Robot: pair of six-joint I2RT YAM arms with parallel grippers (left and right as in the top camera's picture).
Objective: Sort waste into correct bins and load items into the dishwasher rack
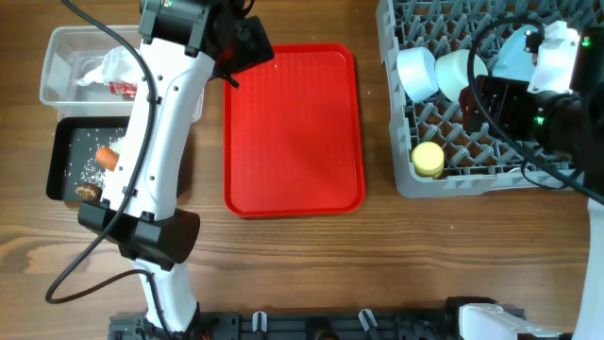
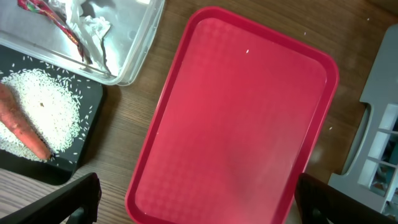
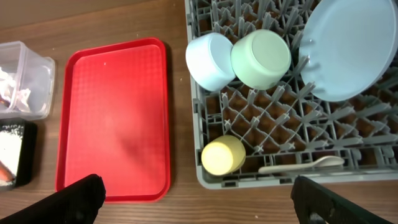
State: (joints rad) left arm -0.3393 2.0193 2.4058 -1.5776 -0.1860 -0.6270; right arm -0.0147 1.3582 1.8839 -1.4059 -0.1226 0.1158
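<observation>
- Grey plastic dishwasher rack (image 1: 472, 181) sits at the right end of the wooden table, easily the biggest thing here.
- Red serving tray (image 1: 293, 132) lies flat between the rack and the bins, nothing on it.
- Big pale blue plate (image 3: 348, 50) stands leaning among the pegs at the far side of the rack.
- Clear tub (image 1: 66, 57) is at the far left, with the black tray (image 1: 61, 161) touching its near side.
- Left gripper (image 2: 198, 205) hangs over the red tray, jaws spread wide, gripping nothing.
- Right gripper (image 3: 199, 202) hovers above the rack, also wide open and empty.
- Pale blue bowl (image 3: 210, 60) and mint bowl (image 3: 261, 59) sit side by side in the rack, touching, bottoms toward the camera.
- Yellow cup (image 3: 222, 155) is in the rack corner near the red tray, and the white spoon (image 3: 305, 165) lies just beside it along the edge row.
- Carrot (image 2: 22, 121) rests in the black tray against the loose rice (image 2: 43, 102).
- Crumpled tissue (image 2: 93, 25) and red wrapper (image 2: 50, 15) are in the clear tub.
- Brown lump (image 1: 88, 192) sits in the black tray, near its front edge.
</observation>
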